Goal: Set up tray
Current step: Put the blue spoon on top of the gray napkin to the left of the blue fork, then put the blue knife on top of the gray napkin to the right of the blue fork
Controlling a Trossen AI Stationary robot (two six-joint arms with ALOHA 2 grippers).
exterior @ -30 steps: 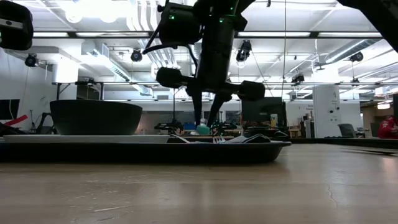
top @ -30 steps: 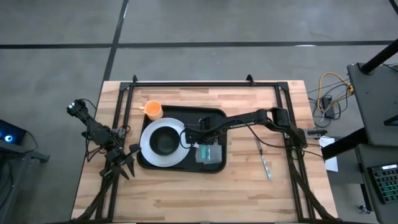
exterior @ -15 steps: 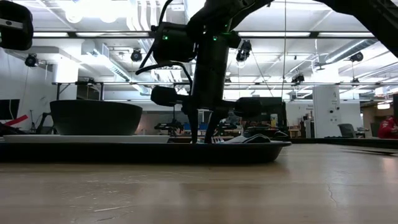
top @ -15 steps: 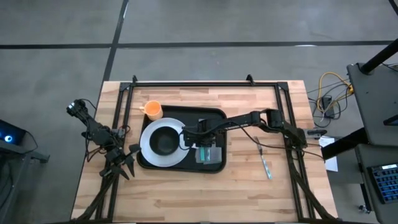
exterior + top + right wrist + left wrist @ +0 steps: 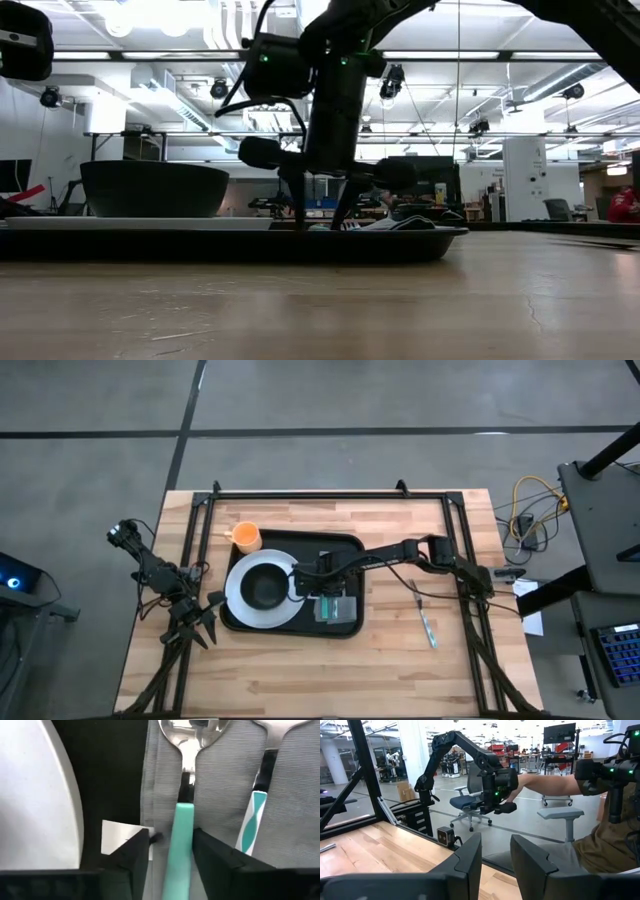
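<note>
The right claw (image 5: 167,851) has come down low over the grey napkin (image 5: 220,795) and its fingers have just spread, so the teal-handled spoon (image 5: 179,837) looks released beside the other teal-handled utensil (image 5: 252,822); I'd judge that piece placed. The tray (image 5: 345,546) sits mid-counter (image 5: 330,670), carrying the white plate (image 5: 236,596) with the black bowl (image 5: 263,587). The orange cup (image 5: 247,537) stands on its corner, and the left claw (image 5: 494,857) waits spread at the counter's edge.

table (image 5: 300,670): wood | on it: tray (image 5: 342,546) with orange cup (image 5: 247,537), utensil (image 5: 424,618)
</note>
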